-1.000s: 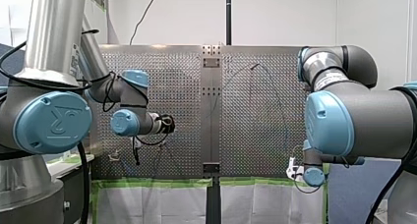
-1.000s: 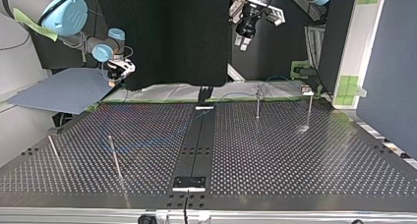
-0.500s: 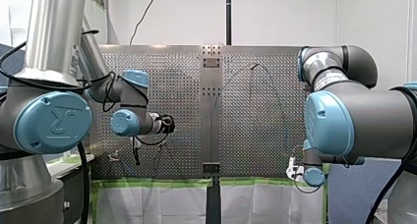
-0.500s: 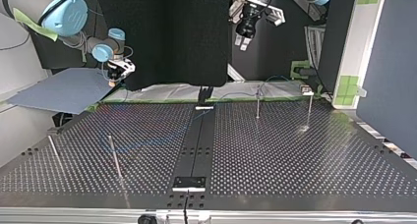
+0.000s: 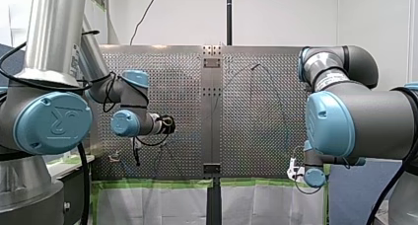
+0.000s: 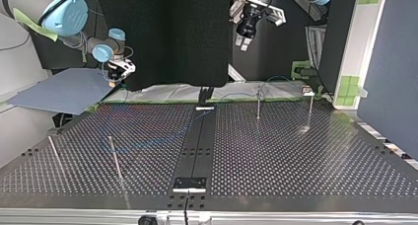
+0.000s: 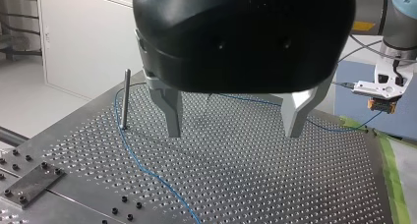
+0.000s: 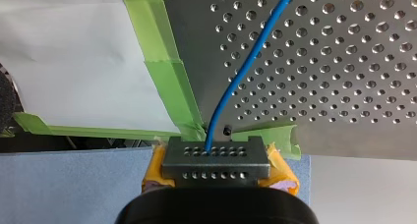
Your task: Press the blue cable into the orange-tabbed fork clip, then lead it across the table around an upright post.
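Note:
The thin blue cable (image 7: 147,172) lies in a loose curve on the perforated table (image 7: 255,184) and passes by the foot of an upright post (image 7: 126,98). My left gripper (image 7: 233,121) hangs open above the table, its metal fingers (image 7: 171,108) empty. In the top view it hovers high over the far edge (image 6: 242,41). My right gripper (image 8: 216,157), with yellow pads, is shut on the blue cable (image 8: 246,71) just off the table's taped corner, also seen beyond the left gripper (image 7: 385,103). A small clip with an orange tab (image 6: 307,91) sits at the top view's far right.
Two upright posts (image 6: 258,104) (image 6: 310,109) stand at the far right of the top view, two more posts (image 6: 114,156) (image 6: 54,153) lean at the near left. A dark centre strip (image 6: 194,151) splits the table. Green tape (image 8: 167,67) lines the edge.

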